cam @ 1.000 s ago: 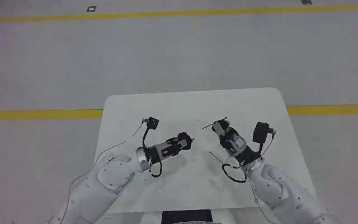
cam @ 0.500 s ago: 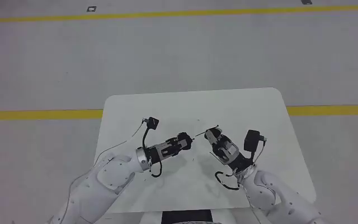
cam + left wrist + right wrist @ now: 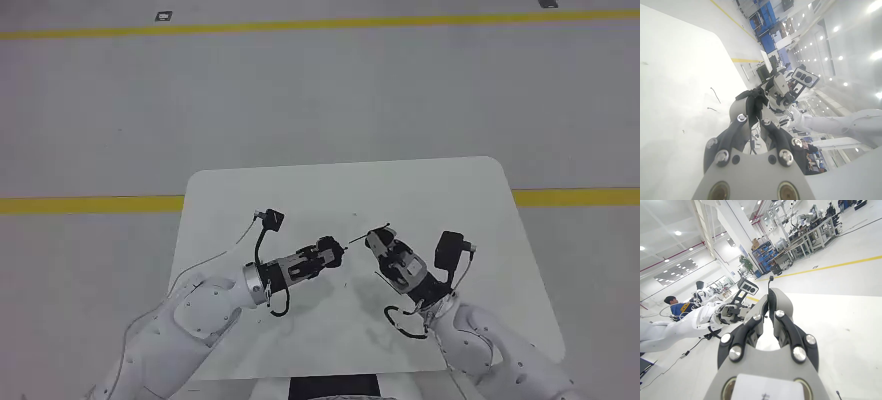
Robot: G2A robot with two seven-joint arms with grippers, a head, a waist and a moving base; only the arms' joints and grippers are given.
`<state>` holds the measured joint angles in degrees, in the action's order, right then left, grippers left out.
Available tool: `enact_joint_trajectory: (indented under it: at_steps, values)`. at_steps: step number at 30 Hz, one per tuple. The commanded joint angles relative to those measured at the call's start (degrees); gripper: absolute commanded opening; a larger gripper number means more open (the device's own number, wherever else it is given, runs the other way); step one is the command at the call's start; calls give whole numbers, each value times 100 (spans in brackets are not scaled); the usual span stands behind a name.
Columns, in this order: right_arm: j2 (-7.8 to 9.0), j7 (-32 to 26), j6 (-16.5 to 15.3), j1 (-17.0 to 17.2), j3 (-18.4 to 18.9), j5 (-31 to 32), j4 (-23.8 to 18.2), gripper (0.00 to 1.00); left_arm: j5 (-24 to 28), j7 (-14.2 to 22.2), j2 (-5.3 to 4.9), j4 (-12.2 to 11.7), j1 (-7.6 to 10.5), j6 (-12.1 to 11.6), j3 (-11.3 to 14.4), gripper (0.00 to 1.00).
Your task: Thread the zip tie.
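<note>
- Black plastic zip tie (image 3: 769, 285) is sitting clamped between the closed fingers of the right gripper (image 3: 769, 308), its head poking past the tips, above the white table (image 3: 300, 200).
- The left gripper (image 3: 335, 250) is hovering just beside one end of the tie with its jaws looking drawn together. I cannot tell whether they are pinching anything.
- By my judgement, the tail is needing a slow, straight line into the head's slot, with the right grip holding firm against twisting.
- Loose ties (image 3: 716, 95) are lying on the table, apart from both grippers.
</note>
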<state>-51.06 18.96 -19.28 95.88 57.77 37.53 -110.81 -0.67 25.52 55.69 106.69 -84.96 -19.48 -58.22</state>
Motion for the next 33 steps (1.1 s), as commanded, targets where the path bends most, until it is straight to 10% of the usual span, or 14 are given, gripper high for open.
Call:
enact_joint_trajectory:
  at_steps: [1, 33]
  values:
    - [-11, -49, -8, 20, 23, 16, 3, 0, 0, 0, 0, 0, 0, 0, 0, 0]
    - [-127, -234, -20, 234, 217, 229, -88, 0, 0, 0, 0, 0, 0, 0, 0, 0]
